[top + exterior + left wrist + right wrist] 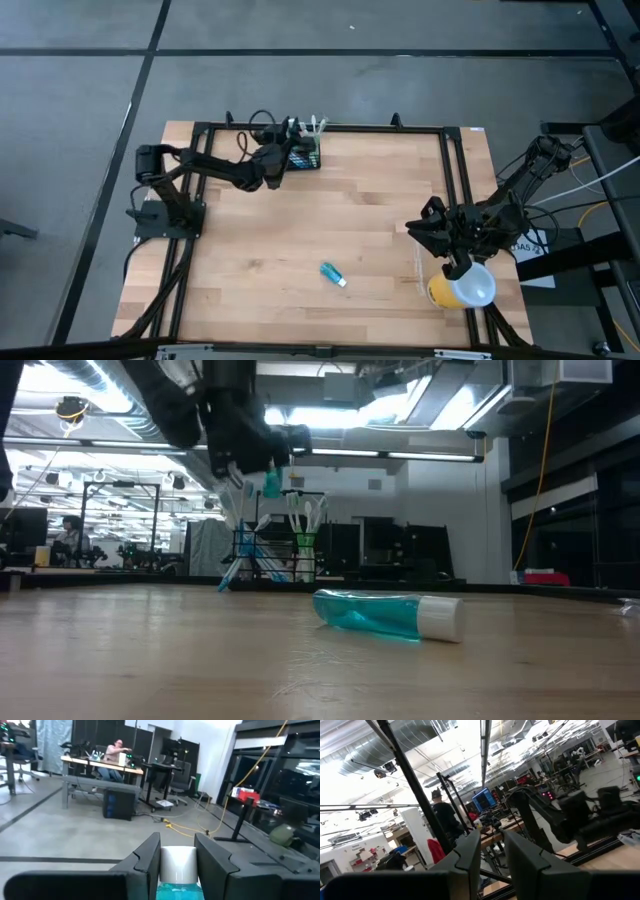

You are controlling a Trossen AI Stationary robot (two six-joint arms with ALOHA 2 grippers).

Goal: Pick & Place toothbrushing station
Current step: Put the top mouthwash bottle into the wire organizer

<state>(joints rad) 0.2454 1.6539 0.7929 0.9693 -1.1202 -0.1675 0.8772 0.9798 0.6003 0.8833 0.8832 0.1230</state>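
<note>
The left gripper (283, 158) is at the far edge of the table (300, 240), raised above the wood. Its two dark fingers (145, 865) are pinching a small tube (178, 870) with teal content and a white cap – the cap stands up between the fingers in the left wrist view, and in the low view the teal tube hangs at the fingertips. Just beside this gripper, on its right side as seen from above, stands the toothbrushing station (305, 155), a low black wire-mesh holder on the table's far edge. Toothbrushes (300, 525) stick upward out of it, with white and green heads, and one leans out over its side to the table. The held tube is above and a little to the side of the holder, not inside it.

A second teal tube with white cap (333, 274) lies flat on the wood, well apart from the left gripper, toward the near side of the table.

The right gripper (425, 232) waits near the right edge. Its fingers (470, 855) stand a little apart with nothing between them. Near it stands a yellow cup with a white lid (462, 286) – upright.
</note>
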